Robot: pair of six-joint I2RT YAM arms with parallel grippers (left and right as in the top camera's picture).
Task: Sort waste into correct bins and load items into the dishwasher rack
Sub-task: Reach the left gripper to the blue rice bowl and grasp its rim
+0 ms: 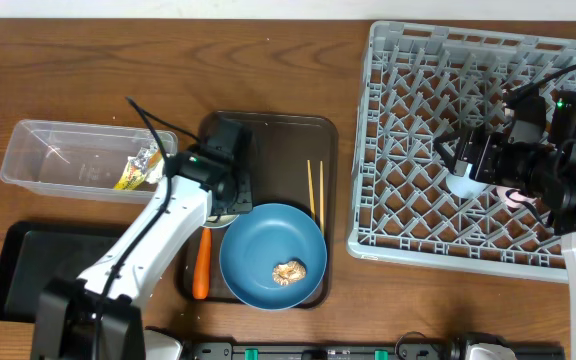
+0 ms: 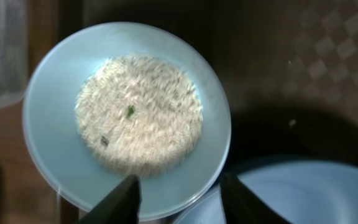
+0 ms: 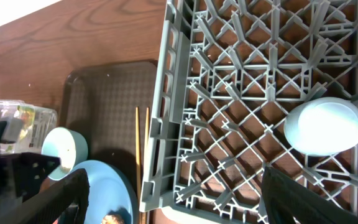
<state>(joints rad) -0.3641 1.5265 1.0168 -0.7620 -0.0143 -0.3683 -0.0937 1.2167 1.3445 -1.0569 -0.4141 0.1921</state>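
Light blue bowl (image 2: 48, 124) holds white rice grains (image 2: 138, 115), at 10 o'clock of the blue plate (image 1: 258, 245) bearing a brown food lump (image 1: 288, 271), both on the brown serving tray (image 1: 278, 135); clear tub (image 1: 68, 155), at 9 o'clock, holds the snack wrapper (image 1: 136, 172); grey rack (image 1: 418, 100), at 3 o'clock, holds a small blue cup (image 3: 323, 126); left gripper (image 2: 182, 196) stands parted astride the bowl's rim; right gripper (image 3: 174, 180) hangs released above the rack; wooden table (image 1: 268, 60) beneath.

one grey dishwasher rack (image 1: 408, 120), one clear tub (image 1: 48, 150), one flat black tray (image 1: 28, 270), one dark brown serving tray (image 1: 288, 150), one big blue plate (image 1: 263, 245), one light blue bowl (image 2: 48, 143), one small blue cup (image 3: 324, 126), two chopsticks (image 1: 315, 190), one carrot (image 1: 201, 270), one brown food lump (image 1: 289, 271), one snack wrapper (image 1: 138, 170)
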